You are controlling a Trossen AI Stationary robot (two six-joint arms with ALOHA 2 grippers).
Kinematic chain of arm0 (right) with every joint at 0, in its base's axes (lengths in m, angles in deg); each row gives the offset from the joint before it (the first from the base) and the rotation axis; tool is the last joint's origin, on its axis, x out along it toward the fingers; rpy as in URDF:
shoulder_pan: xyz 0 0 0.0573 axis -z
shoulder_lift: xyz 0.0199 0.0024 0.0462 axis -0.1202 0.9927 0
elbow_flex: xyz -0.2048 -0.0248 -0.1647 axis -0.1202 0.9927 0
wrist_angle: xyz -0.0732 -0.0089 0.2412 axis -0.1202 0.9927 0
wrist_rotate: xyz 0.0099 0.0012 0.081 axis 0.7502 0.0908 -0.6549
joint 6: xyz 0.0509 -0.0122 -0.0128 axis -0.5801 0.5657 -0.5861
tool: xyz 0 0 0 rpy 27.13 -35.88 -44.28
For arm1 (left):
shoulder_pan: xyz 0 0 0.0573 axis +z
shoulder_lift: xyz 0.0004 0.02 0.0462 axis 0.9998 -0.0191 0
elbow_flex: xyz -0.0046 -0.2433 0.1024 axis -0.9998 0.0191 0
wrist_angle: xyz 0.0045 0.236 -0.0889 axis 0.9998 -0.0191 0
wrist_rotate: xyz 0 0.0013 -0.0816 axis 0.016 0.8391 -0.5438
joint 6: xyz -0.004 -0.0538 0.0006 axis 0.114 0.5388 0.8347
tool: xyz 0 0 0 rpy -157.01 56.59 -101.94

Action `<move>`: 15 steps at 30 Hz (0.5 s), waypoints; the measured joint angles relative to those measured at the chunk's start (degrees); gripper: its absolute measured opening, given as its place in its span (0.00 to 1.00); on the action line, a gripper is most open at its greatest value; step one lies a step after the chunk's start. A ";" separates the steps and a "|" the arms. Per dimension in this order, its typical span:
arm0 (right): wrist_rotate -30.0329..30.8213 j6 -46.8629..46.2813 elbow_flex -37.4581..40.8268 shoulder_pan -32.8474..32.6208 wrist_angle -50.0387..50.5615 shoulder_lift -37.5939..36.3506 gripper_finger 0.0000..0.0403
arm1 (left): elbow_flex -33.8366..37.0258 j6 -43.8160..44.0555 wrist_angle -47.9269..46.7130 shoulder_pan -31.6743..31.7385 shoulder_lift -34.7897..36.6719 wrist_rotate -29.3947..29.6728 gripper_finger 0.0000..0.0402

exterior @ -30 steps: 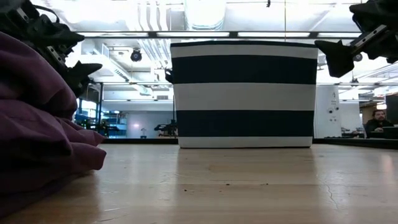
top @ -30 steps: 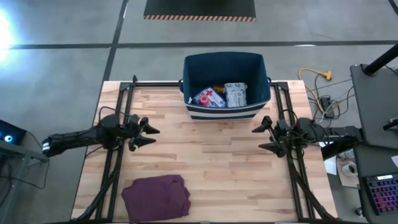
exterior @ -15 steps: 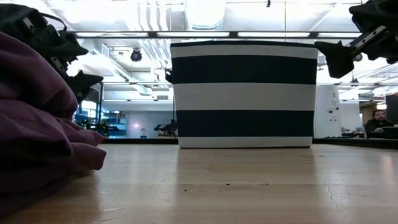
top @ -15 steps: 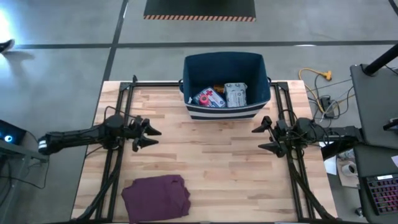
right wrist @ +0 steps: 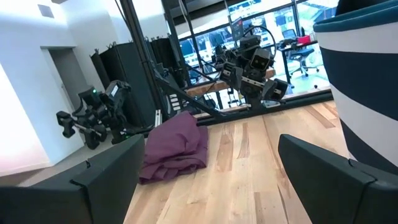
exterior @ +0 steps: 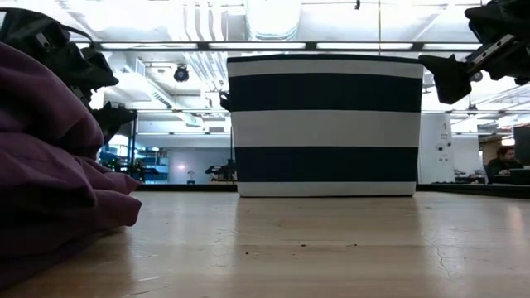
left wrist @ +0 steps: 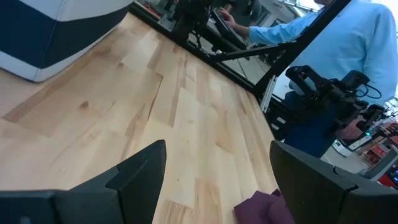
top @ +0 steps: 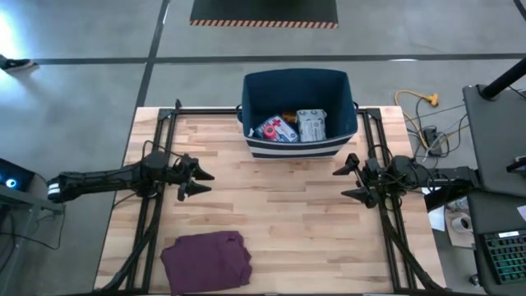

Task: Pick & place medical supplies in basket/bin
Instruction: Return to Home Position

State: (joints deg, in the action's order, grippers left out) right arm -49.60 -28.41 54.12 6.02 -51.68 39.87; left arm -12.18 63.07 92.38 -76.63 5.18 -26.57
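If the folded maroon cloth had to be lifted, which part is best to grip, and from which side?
Take the maroon cloth by a raised fold, coming straight down from above, I would judge. It lies as a soft heap on the table, with rounded folds and no stiff edge. The open left gripper is nearer.

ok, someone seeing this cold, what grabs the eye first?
The navy striped bin at the far middle of the table, with a first-aid pack and a printed packet lying inside. Next, the maroon cloth bunched at the near left corner. The left gripper and right gripper hang open and empty on either side.
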 joint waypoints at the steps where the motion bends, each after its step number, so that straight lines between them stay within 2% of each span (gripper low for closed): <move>1: 0.00 0.00 0.00 0.00 0.01 0.00 0.89 | 0.00 0.00 0.00 0.00 -0.22 0.00 0.67; 15: 0.01 0.00 0.00 0.00 -0.01 0.00 0.89 | 0.00 0.00 -0.01 0.01 -0.73 0.00 0.67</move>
State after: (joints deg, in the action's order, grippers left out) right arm -49.60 -28.41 54.12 6.02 -51.69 39.87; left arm -12.18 63.07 92.37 -76.62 4.45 -26.57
